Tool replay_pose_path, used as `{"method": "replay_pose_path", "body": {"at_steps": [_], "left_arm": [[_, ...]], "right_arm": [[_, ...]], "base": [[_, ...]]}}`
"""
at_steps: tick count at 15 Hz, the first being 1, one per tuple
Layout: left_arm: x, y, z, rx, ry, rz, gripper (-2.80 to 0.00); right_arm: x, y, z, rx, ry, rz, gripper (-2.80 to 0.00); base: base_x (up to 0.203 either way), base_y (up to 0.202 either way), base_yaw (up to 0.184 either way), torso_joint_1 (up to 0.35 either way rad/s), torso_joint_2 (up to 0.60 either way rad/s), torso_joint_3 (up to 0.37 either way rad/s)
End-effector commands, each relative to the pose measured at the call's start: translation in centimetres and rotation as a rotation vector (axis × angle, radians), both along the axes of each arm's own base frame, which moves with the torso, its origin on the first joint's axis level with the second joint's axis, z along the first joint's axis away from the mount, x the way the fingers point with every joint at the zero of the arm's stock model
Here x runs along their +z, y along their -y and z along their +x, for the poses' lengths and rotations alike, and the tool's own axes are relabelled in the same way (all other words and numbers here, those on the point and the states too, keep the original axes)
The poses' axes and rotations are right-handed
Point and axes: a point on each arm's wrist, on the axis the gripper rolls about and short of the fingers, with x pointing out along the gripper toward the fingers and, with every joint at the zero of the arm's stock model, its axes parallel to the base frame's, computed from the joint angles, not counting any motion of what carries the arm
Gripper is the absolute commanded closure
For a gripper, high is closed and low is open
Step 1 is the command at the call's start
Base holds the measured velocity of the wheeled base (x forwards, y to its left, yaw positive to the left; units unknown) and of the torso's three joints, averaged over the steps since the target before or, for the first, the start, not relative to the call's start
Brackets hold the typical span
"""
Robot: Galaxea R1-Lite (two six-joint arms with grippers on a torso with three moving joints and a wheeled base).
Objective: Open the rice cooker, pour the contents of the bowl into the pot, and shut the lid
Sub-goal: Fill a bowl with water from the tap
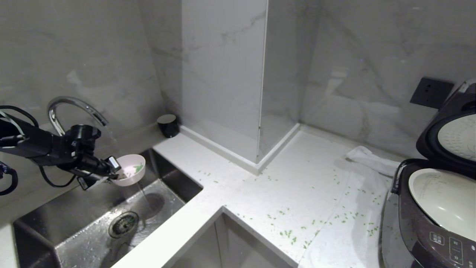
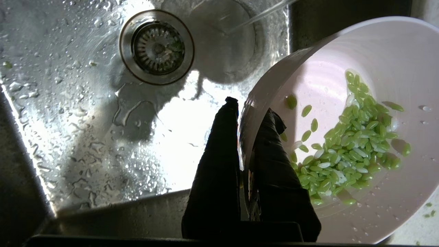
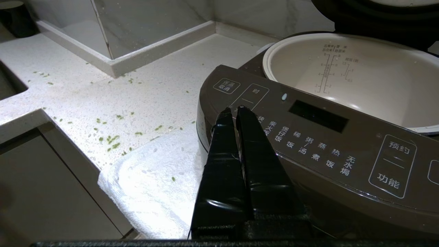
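My left gripper (image 1: 111, 169) is shut on the rim of the pale pink bowl (image 1: 130, 169) and holds it tilted over the sink. One finger is outside the bowl wall (image 2: 343, 68) and one inside, with the left gripper (image 2: 252, 108) clamping the rim. Wet green grains, the contents (image 2: 353, 147), lie heaped in the bowl's low side. The rice cooker (image 1: 427, 223) stands at the right with its lid (image 1: 450, 137) raised and the cream pot (image 1: 442, 197) bare. My right gripper (image 3: 235, 109) is shut and empty before the cooker's control panel (image 3: 308, 137), near the pot (image 3: 360, 79).
A steel sink (image 1: 93, 223) with a drain (image 1: 123, 224) lies under the bowl, and a thin stream of water (image 1: 142, 191) falls into it. A chrome faucet (image 1: 70, 108) arches above. Green grains (image 1: 290, 234) litter the counter. A white cloth (image 1: 372, 158) and a black cup (image 1: 168, 124) sit there.
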Motion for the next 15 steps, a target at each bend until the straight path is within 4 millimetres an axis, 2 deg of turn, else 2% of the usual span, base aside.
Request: {"method": "replay_pose_path", "body": {"at_steps": [1,3,7,15], "left_arm": [[-1.2,-0.8,0.7,0.025,-0.014,0.006,0.0],[-1.5,-1.0,1.2,0.046,-0.013,0.032,0.0],[-2.2,-1.7,3.7,0.203,0.042,0.033,0.0],[-1.7,-1.1,4.2,0.225,0.068,0.01,0.0]], "right_arm": [[0.0,0.0,0.0,0.002,-0.001,0.0,0.0],[0.0,0.0,0.0,0.001,-0.001,0.0,0.0],[0.0,0.0,0.0,0.001,-0.001,0.0,0.0],[0.0,0.0,0.0,0.002,-0.001,0.0,0.0]], "base": [[0.0,0.0,0.0,0.0,0.0,0.0],[0.0,0.0,0.0,0.0,0.0,0.0],[0.0,0.0,0.0,0.0,0.0,0.0],[0.0,0.0,0.0,0.0,0.0,0.0]]}}
